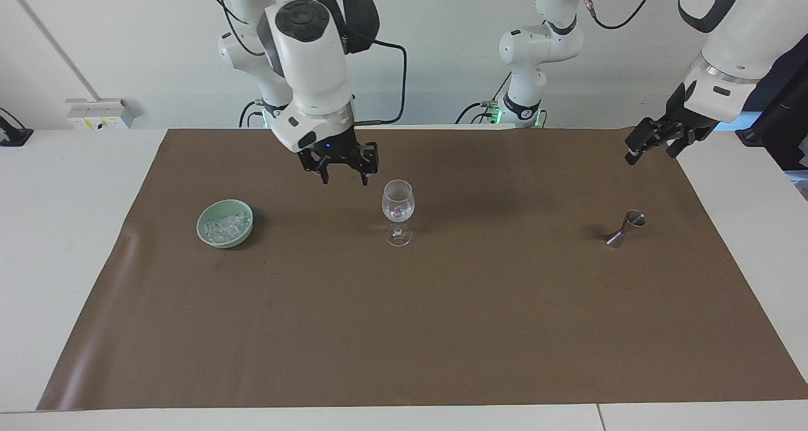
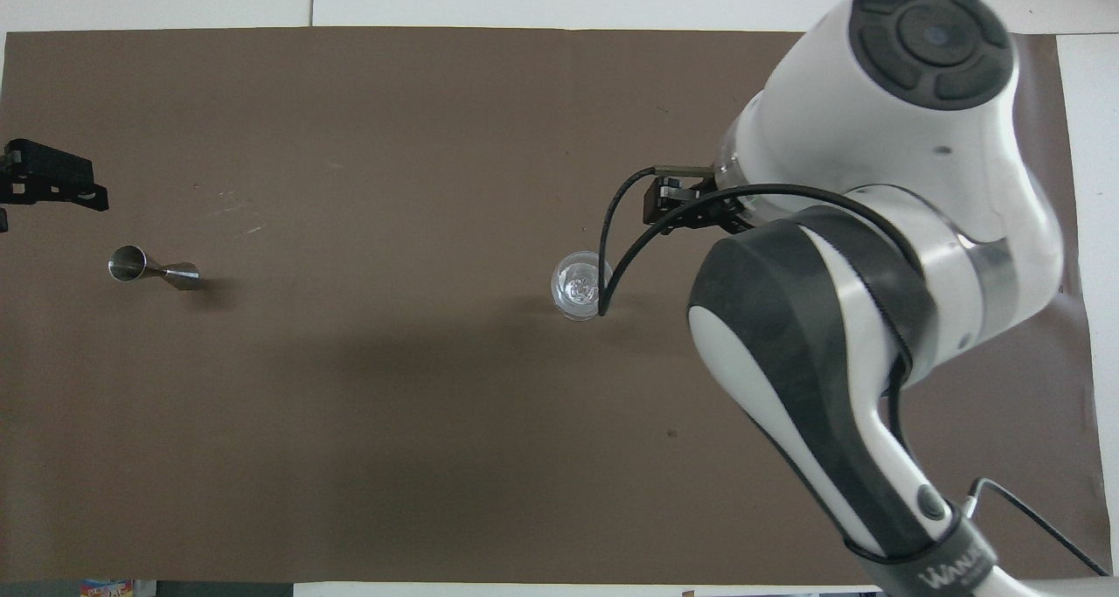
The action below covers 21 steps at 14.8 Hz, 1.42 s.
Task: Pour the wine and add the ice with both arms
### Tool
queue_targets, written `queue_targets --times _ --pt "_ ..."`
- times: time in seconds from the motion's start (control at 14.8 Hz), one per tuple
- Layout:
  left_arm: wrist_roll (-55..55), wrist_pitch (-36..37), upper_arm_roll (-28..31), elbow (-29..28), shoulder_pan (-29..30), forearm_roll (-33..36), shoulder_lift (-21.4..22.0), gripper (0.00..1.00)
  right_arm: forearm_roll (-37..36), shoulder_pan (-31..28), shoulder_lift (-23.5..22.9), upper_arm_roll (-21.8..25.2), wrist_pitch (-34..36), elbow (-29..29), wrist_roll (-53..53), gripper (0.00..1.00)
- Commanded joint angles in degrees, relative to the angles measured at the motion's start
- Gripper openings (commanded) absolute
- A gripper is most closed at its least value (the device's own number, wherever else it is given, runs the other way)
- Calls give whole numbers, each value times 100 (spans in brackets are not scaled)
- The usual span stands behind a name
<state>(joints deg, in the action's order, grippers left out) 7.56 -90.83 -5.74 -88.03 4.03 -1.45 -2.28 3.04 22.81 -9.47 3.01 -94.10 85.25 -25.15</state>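
A clear stemmed glass (image 1: pixel 399 209) (image 2: pixel 577 284) stands mid-mat with a few pieces of ice in its bowl. More ice (image 1: pixel 226 221) is heaped in a pale green bowl (image 1: pixel 207 231) toward the right arm's end; the right arm hides that bowl in the overhead view. My right gripper (image 1: pixel 345 180) hangs open and empty over the mat between the bowl and the glass. Over the mat's corner at the left arm's end, my left gripper (image 1: pixel 650 155) (image 2: pixel 48 177) is raised, open and holding nothing. No wine is in view.
A steel jigger (image 1: pixel 625 228) (image 2: pixel 153 269) stands upright toward the left arm's end, under and a little past the left gripper. The brown mat (image 1: pixel 404 330) covers most of the white table.
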Motion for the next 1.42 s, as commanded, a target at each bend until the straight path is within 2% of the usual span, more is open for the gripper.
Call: queue_targets --times 0.0,0.14,0.47,0.61,0.81,1.02,1.22,1.36 --pt "-71 -356 143 -539 -314 110 306 100 -67 -582 304 -63 348 45 799 100" --pt "-62 -558 371 -838 -569 92 456 100 -76 -1005 489 -55 567 45 1423 100" --pt "-97 -366 433 -550 -570 92 211 100 -137 -1892 613 -46 1077 -210 2233 100" --pt "-97 -339 433 -487 -596 92 193 100 -294 -2034 639 -28 1191 -228 2426 100" --pt "-53 -330 433 -470 -614 92 193 100 -445 -2384 569 -45 1912 -920 2690 100" --pt "-18 -330 425 -461 -623 92 201 100 -480 -2342 577 -55 1816 -800 2779 100" --pt "-1 -287 425 -408 -623 92 193 100 -506 -2246 972 -20 1789 -308 2779 100" --pt "8 -269 407 -408 -623 92 193 100 -497 -2246 1026 33 1807 -167 2788 100"
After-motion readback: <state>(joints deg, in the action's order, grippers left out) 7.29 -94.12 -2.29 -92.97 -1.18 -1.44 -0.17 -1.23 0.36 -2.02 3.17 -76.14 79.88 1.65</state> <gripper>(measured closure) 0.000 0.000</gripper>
